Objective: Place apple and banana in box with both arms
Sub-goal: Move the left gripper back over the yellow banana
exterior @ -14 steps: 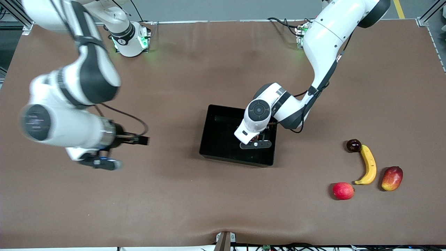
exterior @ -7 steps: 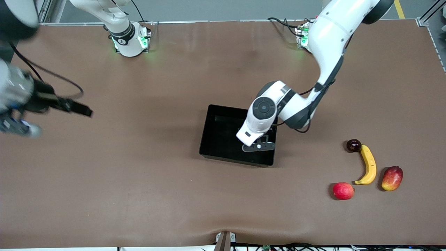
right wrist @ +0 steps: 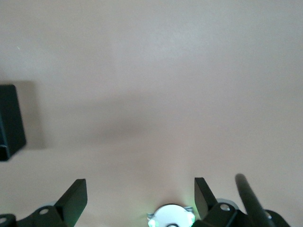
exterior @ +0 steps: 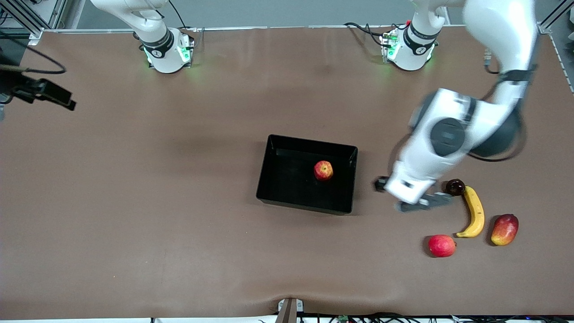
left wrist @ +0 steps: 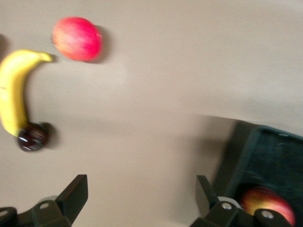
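I see the right gripper (right wrist: 137,201) moving with fingers apart over bare table at the right arm's end. The apple (exterior: 323,170) lies in the box (exterior: 267,168). The left gripper (exterior: 415,197), fingers apart and empty, hovers between box and banana (exterior: 474,212). The banana looks light, soft-skinned and easily bruised; I would grip mid-length, across its curve.

1. The left gripper (left wrist: 139,198) is seen with fingers spread wide over bare table (left wrist: 161,94);
2. The banana (left wrist: 15,90) lies beside a pinkish-red fruit (left wrist: 77,38) — a dark round fruit (left wrist: 32,136) touches its end;
3. The apple (left wrist: 267,205) is seen in the box (left wrist: 236,156).
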Controlling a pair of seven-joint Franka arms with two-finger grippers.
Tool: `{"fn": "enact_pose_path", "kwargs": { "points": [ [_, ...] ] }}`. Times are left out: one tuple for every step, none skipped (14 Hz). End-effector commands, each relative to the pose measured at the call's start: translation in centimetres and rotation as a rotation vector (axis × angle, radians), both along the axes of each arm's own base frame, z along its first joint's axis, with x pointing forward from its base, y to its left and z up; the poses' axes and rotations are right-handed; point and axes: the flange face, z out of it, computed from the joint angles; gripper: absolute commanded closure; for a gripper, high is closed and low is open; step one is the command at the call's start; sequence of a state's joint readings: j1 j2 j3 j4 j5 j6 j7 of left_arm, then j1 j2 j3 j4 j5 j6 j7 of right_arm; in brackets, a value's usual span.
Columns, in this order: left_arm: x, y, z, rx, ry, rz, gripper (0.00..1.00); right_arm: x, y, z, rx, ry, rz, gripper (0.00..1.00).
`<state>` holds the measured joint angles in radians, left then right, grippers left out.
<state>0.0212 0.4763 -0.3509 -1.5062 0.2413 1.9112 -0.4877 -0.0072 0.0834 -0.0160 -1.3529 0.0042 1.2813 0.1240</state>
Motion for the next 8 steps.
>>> {"fn": "enact_pose_path", "kwargs": {
  "points": [
    [1.2, 7.3, -1.8, 0.008, 0.042, -0.088, 0.00, -1.8, -4.4, -1.6, 0.093, -0.003, 0.046, 0.00],
    [1.8, 10.6, -2.7, 0.000, 0.050, -0.099, 0.00, -2.5, -5.4, -1.9, 0.106, -0.012, 0.063, 0.00],
    [2.3, 13.7, -3.6, -0.009, 0.046, -0.118, 0.00, -3.2, -5.5, -1.4, 0.106, -0.026, 0.074, 0.00],
    [2.9, 16.6, -4.9, -0.023, 0.039, -0.129, 0.00, -3.9, -5.2, -1.2, 0.104, -0.037, 0.075, 0.00],
    [3.2, 18.5, -6.2, -0.034, 0.029, -0.137, 0.00, -4.6, -4.6, -0.4, 0.100, -0.054, 0.085, 0.00],
    [3.5, 19.9, -7.6, -0.041, 0.022, -0.124, 0.00, -5.0, -4.2, 0.4, 0.098, -0.064, 0.092, 0.00],
    [3.7, 20.9, -9.1, -0.037, 0.018, -0.120, 0.00, -5.7, -3.9, 1.4, 0.095, -0.083, 0.097, 0.00],
    [3.9, 22.0, -10.4, -0.004, 0.008, -0.134, 0.00, -6.0, -4.0, 2.1, 0.090, -0.100, 0.096, 0.00]
  ]
}}
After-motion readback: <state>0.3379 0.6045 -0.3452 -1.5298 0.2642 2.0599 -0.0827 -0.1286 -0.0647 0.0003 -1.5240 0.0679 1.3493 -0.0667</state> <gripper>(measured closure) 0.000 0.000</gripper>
